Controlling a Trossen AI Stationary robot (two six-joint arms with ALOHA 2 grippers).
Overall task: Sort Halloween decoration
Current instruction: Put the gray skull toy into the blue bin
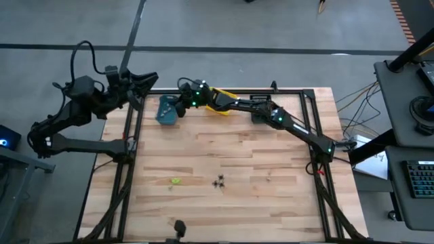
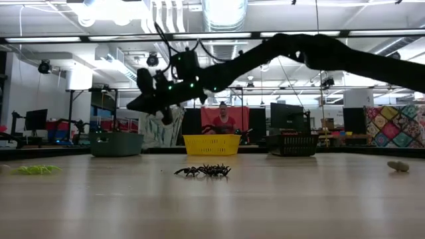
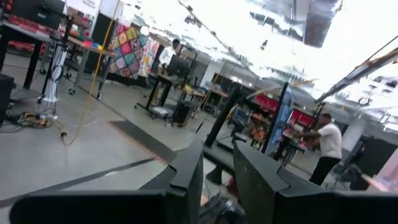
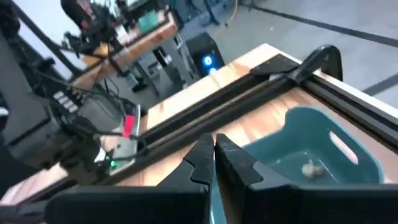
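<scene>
Black spidery decorations [image 1: 220, 181] lie in a cluster on the wooden table [image 1: 271, 156] near its front middle, also seen in the low view [image 2: 204, 170]. A yellow-green decoration [image 1: 175, 181] lies to their left. A pale decoration [image 4: 309, 168] rests on the floor of the teal bin [image 1: 166, 110]. My right gripper [image 4: 213, 152] is shut and hovers over the teal bin's rim at the far left, nothing showing between its fingers. My left gripper [image 1: 152, 78] hangs open beyond the table's far left corner, pointing out into the room [image 3: 217, 168].
A yellow bin [image 1: 222, 100] stands at the far edge, partly under my right arm. A black bin [image 2: 292, 143] stands to its right in the low view. Another small pale item [image 2: 398, 166] lies at the right. People stand in the room beyond.
</scene>
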